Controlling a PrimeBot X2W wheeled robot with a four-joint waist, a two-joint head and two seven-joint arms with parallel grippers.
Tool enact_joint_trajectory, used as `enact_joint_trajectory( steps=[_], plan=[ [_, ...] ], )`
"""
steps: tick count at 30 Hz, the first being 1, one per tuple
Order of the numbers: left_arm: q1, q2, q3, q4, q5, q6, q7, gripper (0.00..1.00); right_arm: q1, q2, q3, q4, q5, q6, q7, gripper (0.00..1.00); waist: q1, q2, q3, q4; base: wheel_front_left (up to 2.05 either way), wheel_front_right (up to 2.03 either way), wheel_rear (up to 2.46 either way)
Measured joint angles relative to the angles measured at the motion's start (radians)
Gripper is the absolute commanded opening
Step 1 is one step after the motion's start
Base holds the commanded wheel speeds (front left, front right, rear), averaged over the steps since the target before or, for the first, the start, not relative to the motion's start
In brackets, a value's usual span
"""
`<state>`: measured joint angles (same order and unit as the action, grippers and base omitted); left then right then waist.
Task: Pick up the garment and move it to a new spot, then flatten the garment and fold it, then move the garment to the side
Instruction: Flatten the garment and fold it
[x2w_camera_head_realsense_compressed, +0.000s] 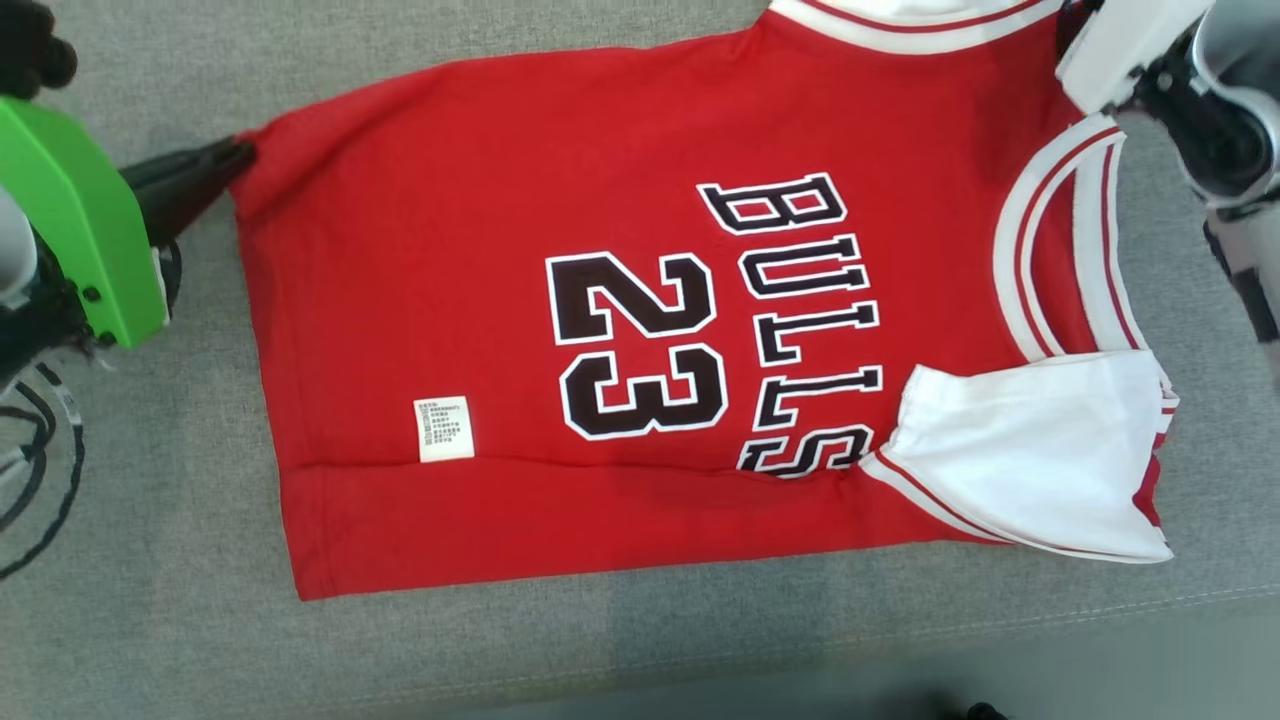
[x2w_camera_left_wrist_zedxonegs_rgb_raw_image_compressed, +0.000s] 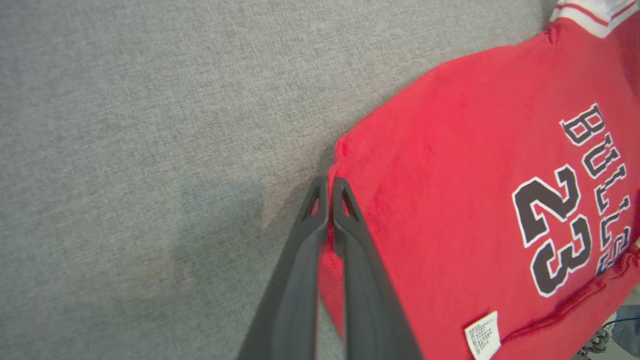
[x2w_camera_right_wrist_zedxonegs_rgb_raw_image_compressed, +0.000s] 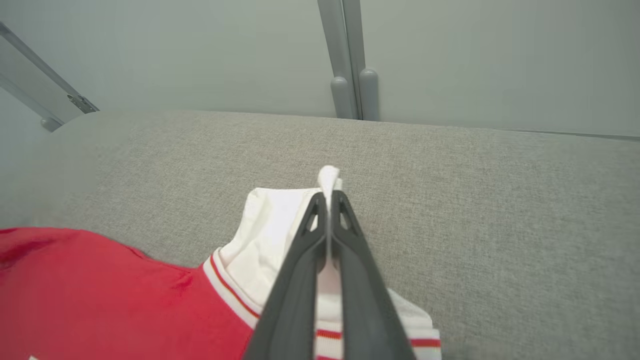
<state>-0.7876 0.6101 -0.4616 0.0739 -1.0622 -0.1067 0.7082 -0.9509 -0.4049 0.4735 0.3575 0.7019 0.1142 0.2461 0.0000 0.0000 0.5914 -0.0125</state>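
Head view: the red jersey lies flat on the grey fabric surface. Its long axis runs left-right, neckline right, with bare fabric near and left. It reads "BULLS" and "23"; the white label is illegible.

Left wrist view: the left fingers pinch the far hem corner.

Right wrist view: the right fingers pinch the white shoulder trim, near the surface's far edge.

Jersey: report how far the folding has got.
Done: the jersey lies spread on the grey cushion, and its near edge looks folded over. In hand: left gripper pinches the hem corner, right gripper the white sleeve. Left: remaining folds, then moving it aside.
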Motion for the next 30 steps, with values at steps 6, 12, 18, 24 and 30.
enact_joint_trajectory(
  steps=[6, 12, 18, 24, 30],
  plan=[
    [0.065, 0.006, 0.002, -0.008, -0.008, 0.0, -0.035, 0.0, 0.094, -0.022, 0.001, -0.048, 0.036, 0.0, -0.031, 0.0, 0.0, 0.0, -0.051, -0.006, 0.0, 0.0, 0.0],
    [0.113, 0.019, 0.005, -0.022, -0.013, -0.003, -0.068, 0.0, 0.2, -0.034, 0.017, -0.107, 0.05, 0.009, -0.049, 0.0, 0.0, 0.0, -0.102, -0.008, 0.0, 0.0, 0.0],
    [0.156, 0.043, 0.008, -0.025, -0.013, -0.011, -0.089, 0.0, 0.27, -0.058, 0.01, -0.154, 0.08, 0.009, -0.07, 0.0, 0.0, 0.0, -0.144, -0.013, 0.0, 0.0, 0.0],
    [0.22, 0.082, 0.029, -0.041, -0.036, -0.012, -0.095, 0.0, 0.312, -0.09, -0.018, -0.209, 0.095, 0.009, -0.074, 0.0, 0.0, 0.0, -0.182, -0.029, 0.0, 0.0, 0.0],
    [0.224, 0.091, 0.041, -0.067, -0.041, -0.012, -0.102, 0.0, 0.309, -0.14, -0.054, -0.253, 0.102, -0.002, -0.052, 0.0, 0.0, 0.0, -0.181, -0.047, 0.0, 0.0, 0.0]
  ],
)
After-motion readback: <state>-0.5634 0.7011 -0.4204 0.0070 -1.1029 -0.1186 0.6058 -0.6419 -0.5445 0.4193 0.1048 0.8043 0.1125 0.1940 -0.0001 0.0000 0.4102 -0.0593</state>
